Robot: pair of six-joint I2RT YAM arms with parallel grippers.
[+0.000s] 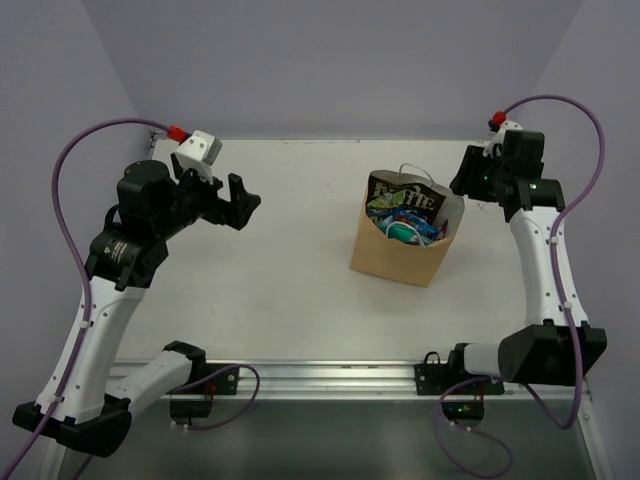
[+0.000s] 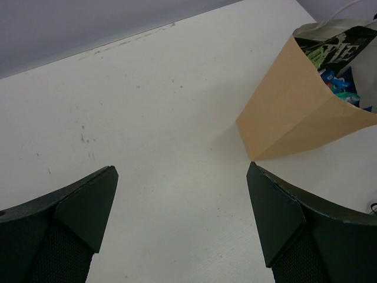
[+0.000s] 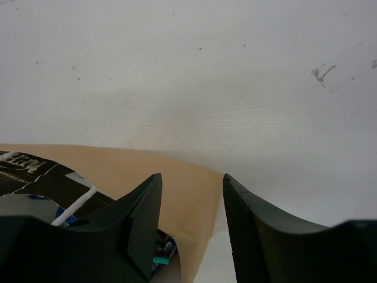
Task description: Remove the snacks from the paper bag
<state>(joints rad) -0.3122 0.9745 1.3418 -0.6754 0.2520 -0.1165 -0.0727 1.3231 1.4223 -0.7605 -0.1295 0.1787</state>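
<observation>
Beside the right rim of the bag (image 1: 398, 258), the empty, half-open right pincer (image 1: 464, 184) should dip onto the snacks (image 1: 404, 212) sticking up inside; the left pincer (image 1: 244, 200) hangs wide open, empty, well left.

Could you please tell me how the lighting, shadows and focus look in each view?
Top external: soft, even light, sharp, only a faint shadow beside the paper bag. Left wrist: bag crisp, left gripper dark and underexposed. Right wrist: table bright, nearly washed out; right gripper near-black, showing little detail.
</observation>
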